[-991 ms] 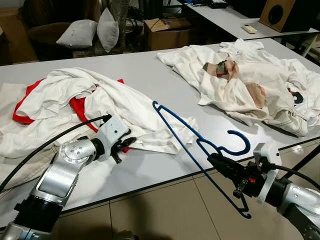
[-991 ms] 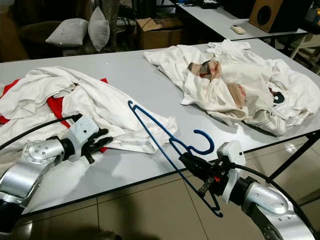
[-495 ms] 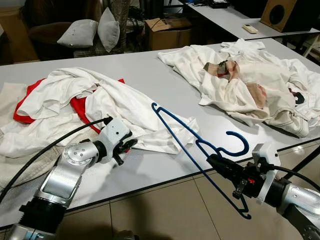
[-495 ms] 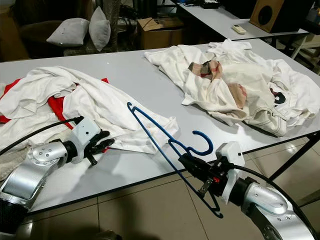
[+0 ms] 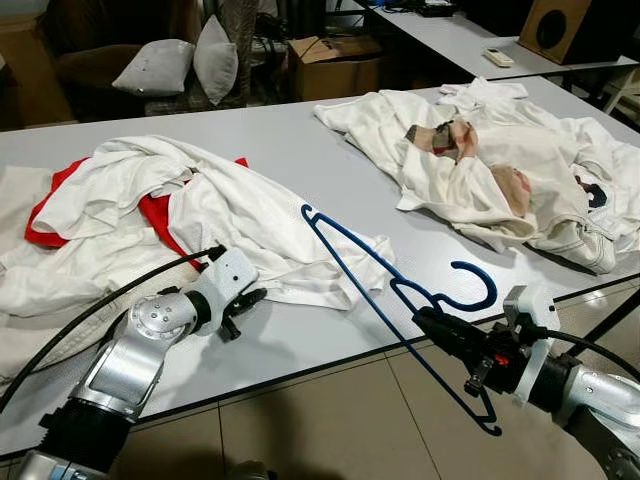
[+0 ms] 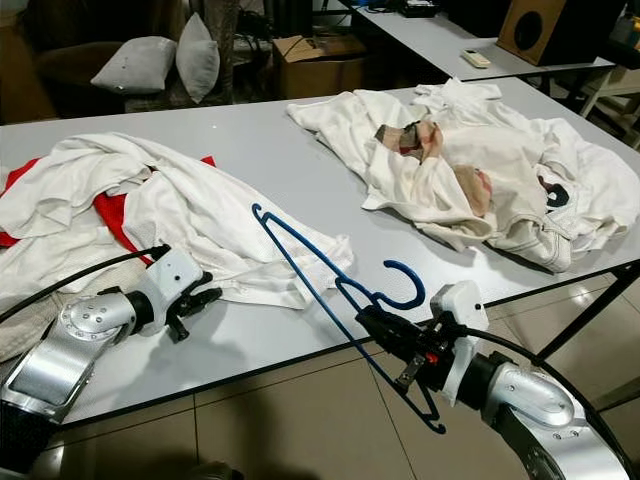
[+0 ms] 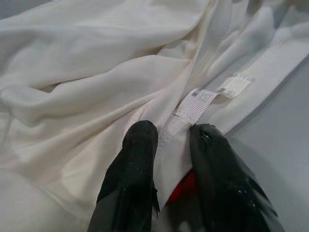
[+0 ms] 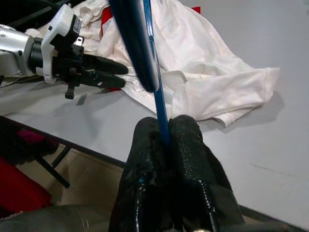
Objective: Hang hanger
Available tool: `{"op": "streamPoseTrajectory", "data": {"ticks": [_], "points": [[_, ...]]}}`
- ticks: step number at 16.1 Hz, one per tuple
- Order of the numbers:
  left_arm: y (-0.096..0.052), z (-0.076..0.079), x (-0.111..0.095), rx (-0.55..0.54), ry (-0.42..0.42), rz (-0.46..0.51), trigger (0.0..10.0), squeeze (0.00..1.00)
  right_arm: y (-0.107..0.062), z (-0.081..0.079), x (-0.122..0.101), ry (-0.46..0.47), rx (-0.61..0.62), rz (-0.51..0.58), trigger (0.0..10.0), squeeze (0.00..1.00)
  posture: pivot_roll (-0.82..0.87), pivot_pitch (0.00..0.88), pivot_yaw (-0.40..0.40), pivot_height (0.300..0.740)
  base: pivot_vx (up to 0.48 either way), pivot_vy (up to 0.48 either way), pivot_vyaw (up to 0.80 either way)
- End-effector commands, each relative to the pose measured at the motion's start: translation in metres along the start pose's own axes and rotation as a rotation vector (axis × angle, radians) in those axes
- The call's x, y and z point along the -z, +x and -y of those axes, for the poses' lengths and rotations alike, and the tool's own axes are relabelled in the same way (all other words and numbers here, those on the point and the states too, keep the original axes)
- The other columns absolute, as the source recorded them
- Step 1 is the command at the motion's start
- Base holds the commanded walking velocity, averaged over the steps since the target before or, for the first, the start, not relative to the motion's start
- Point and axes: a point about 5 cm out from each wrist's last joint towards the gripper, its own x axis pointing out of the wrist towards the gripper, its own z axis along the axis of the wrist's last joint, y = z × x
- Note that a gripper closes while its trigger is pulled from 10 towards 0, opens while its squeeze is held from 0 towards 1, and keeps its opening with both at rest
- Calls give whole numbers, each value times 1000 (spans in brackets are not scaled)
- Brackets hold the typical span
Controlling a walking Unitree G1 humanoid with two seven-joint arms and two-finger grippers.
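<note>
Left end effector (image 5: 243, 300): over the last second it has hardly moved, only dropping a little, and is still at the edge of the white fold; its fingers (image 7: 136, 159) stand a narrow gap apart, with the hem of the white garment (image 5: 255, 215) and its woven label (image 7: 212, 94) lying between them, not visibly pinched
Right end effector (image 5: 432, 325): has not moved; fingers clamped together on the wire of the blue hanger (image 5: 395, 290)
Blue hanger: held in the air over the near edge of the worktop, one shoulder tip pointing up toward the white garment, hook curling toward the right edge, lower bar hanging below the worktop over the floor; its pose is unchanged
White garment: heaped on the left half of the worktop over a red cloth (image 5: 160, 215), its lower corner touching nothing but the worktop, just beside the hanger tip
Second heap (image 5: 500, 165): pale clothes toward the far right corner, untouched
Meaning for the task: the hanger is ready, but the garment is not yet lifted or opened; in my judgement the left arm is poised for a fresh grip at the hem
</note>
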Motion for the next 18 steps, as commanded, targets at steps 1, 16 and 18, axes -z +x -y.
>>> {"op": "streamPoseTrajectory", "data": {"ticks": [1,16,18], "points": [[1,-5,-5,-22,19,4,4745,0,1,1,-1,-9,-6,-13,10000,0,26,0,-7,740,0,0,0],[-1,-5,-11,-17,-16,79,0,0,0,0,1,-6,-19,-25,10000,0,23,0,-12,740,0,0,0],[-6,-3,-17,33,-43,139,0,0,-1,-1,2,-4,-18,-28,10000,0,24,0,-10,740,0,0,0]]}}
